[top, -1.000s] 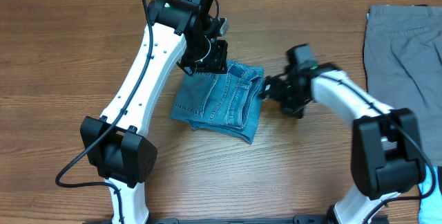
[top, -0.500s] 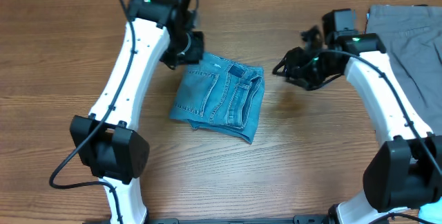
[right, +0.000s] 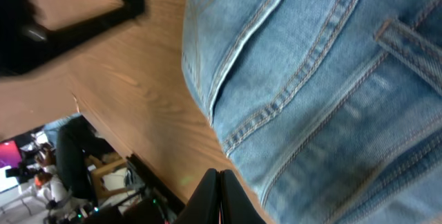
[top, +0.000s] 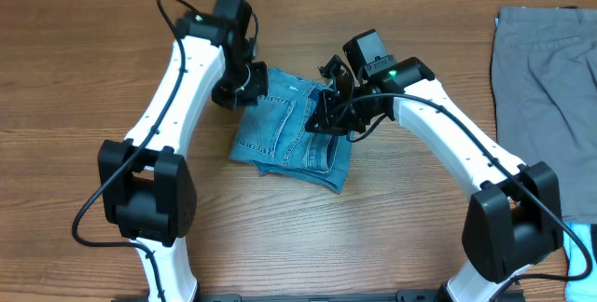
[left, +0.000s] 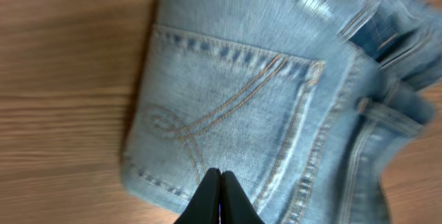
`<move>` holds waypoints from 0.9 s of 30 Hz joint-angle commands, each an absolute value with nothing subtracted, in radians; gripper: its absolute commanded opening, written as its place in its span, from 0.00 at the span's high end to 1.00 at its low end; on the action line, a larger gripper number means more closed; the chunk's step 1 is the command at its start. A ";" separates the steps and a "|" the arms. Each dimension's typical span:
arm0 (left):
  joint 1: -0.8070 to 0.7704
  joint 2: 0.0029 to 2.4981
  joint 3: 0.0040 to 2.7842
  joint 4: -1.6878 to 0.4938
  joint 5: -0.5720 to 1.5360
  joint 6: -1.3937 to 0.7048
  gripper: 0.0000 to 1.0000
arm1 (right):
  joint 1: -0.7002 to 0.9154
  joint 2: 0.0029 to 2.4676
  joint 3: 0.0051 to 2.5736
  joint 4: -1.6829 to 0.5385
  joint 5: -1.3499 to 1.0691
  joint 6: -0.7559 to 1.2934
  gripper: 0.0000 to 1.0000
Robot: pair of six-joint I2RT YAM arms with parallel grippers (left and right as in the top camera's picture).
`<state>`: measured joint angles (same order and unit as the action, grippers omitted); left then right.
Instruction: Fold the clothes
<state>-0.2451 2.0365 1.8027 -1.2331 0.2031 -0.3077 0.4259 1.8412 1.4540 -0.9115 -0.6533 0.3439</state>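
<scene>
Overhead: a pair of light blue faded denim jeans (top: 294, 139), folded into a compact, roughly square bundle, lies flat on the brown wooden table (top: 93, 60) between the two white arms. The left gripper (top: 244, 92) sits at the jeans' upper left corner, and the right gripper (top: 328, 120) is over their upper right part. From this view I cannot tell how either pair of jaws stands. A flat grey cloth garment (top: 546, 88) lies well apart to the right of the jeans.

Left wrist: the left gripper (left: 219, 196) has its black jaws pressed together with nothing between them, the tips over the lower edge of the jeans (left: 235, 106). A back pocket (left: 221, 120) with curved orange stitching faces up just beyond the tips, and a belt loop (left: 387, 110) shows on the bunched layers at the jeans' right side. Bare table (left: 62, 79) runs along their left edge.

Right wrist: the right gripper (right: 219, 196) also has its jaws closed tight on nothing, the tips at the lower edge of the jeans (right: 324, 92), where denim meets table (right: 131, 86). Double orange seams cross the cloth, and a belt loop (right: 407, 44) lies on the jeans' upper right part
</scene>
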 commanded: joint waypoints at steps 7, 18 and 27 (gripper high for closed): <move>-0.251 2.040 1.551 -1.041 0.263 -0.292 0.96 | 0.422 2.000 1.271 -0.807 -0.754 0.368 0.96; -0.247 2.040 1.432 -0.981 0.182 -0.265 0.96 | 0.348 2.033 1.187 -0.878 -0.550 0.420 0.96; -0.247 2.025 1.576 -1.105 0.178 -0.200 0.96 | 0.240 1.846 1.272 -1.019 -0.326 0.428 0.96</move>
